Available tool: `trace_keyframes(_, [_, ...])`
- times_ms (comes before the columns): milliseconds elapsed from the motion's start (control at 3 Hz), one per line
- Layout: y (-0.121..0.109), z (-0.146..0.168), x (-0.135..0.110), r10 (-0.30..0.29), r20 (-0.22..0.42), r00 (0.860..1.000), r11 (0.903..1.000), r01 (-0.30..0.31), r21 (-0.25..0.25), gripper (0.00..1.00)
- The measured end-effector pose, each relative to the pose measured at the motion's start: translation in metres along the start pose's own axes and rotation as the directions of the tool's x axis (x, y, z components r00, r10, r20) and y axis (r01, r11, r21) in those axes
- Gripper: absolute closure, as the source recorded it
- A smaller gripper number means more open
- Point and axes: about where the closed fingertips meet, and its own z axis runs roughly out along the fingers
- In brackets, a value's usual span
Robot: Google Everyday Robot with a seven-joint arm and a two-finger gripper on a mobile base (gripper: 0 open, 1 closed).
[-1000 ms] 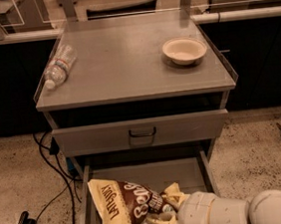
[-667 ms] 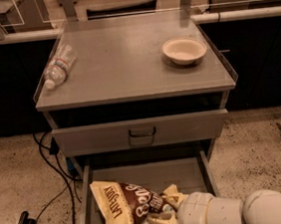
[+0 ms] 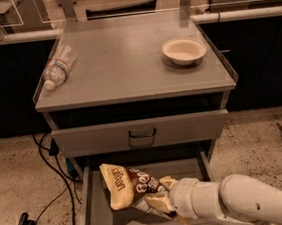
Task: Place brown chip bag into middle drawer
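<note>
A bottle (image 3: 58, 67) lies on its side on the tabletop (image 3: 126, 71), above the drawer (image 3: 99, 222) and toward its left, well clear of the job. The drawer itself is pulled out below a shut drawer front (image 3: 142, 133), its floor bare, which leaves room for a long bag.

The bag (image 3: 124, 182) is over the drawer's left-middle, inside its side walls. Its pale end points back-left and it slants down toward the right. A shadow beneath suggests it hangs above the floor rather than lying on it, likely held low so a release drops it flat.

The pincer (image 3: 161, 195) is over the drawer's middle, clamped on the bag's right end with the fingers (image 3: 156, 202) pinched close together.

A bowl (image 3: 184, 50) sits upright on the tabletop, above the drawer's right side. The arm (image 3: 241, 202) reaches in across the drawer's right front corner.
</note>
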Motion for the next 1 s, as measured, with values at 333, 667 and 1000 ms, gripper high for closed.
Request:
trace_keyframes(333, [0.000,0.000,0.000,0.000,0.000,1.000,1.0000,0.000,0.000,1.00])
trace_keyframes(667, [-0.007,0.011,0.003,-0.002,-0.024,1.000,1.0000,0.002,-0.004,1.00])
trace_keyframes(1000, [-0.040,0.021,0.010,-0.017,-0.078,0.997,0.9991,0.020,0.037,1.00])
